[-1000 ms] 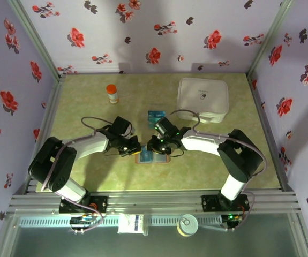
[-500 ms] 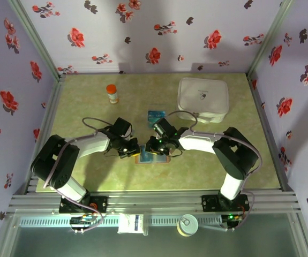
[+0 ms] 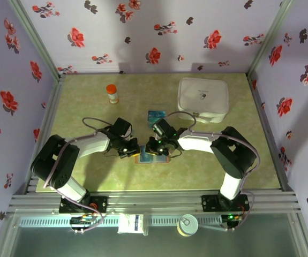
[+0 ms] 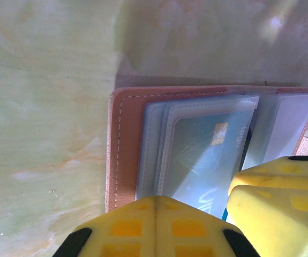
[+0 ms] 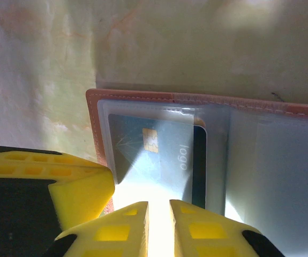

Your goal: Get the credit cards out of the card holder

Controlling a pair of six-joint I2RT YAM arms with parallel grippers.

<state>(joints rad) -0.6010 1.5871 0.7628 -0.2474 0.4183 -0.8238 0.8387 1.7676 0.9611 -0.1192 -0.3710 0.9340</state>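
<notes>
1. The card holder (image 4: 122, 155) lies open and flat on the green table (image 3: 89, 176) between the two claws, brown rim outward and clear sleeves up.
2. The left gripper (image 4: 155, 201) is fully closed, with its yellow fingers pressed together. Its tips sit over the holder's left edge, and nothing shows between them.
3. The right gripper (image 5: 159, 214) is almost closed, with only a thin bright slit between its fingers. It sits over the sleeve, just beside the left claw. I cannot tell whether the card's edge is nipped in the slit.
4. One of the credit cards (image 5: 143, 155), teal-blue with a gold chip, is tucked in that sleeve.
5. Just beyond the holder, apart from it, is a loose teal-blue card (image 3: 156, 114). Whether it is one card or a stack is unclear.
6. Farther back are one orange-capped bottle (image 3: 112, 93) on the left and one white lidded container (image 3: 203, 99) on the right.
</notes>
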